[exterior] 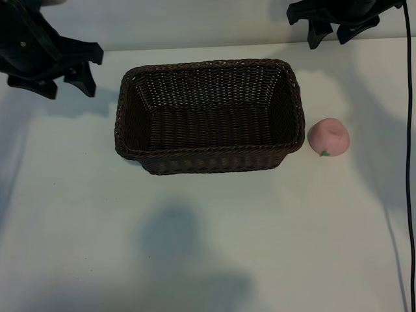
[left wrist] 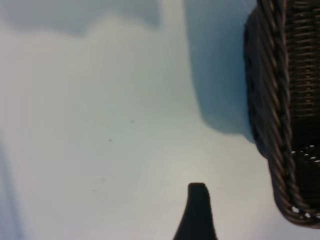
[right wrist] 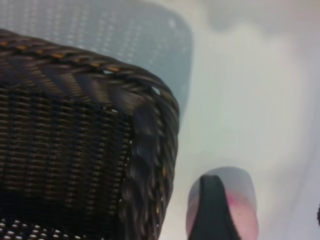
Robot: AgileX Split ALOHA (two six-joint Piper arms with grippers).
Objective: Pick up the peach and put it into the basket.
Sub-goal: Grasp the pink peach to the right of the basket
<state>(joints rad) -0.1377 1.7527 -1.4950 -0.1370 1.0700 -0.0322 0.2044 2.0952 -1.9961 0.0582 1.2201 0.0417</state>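
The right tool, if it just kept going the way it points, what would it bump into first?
Probably the peach: in the right wrist view it lies just beyond the right tool, beside the basket. Depth is unclear.

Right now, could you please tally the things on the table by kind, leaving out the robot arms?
Woven baskets: 1, the dark-brown basket, with nothing visible inside it.
Toy fruits: 1, the pink peach, on the table beside the basket's right end, apart from it.
Total: 2

Peach half behind claw finger
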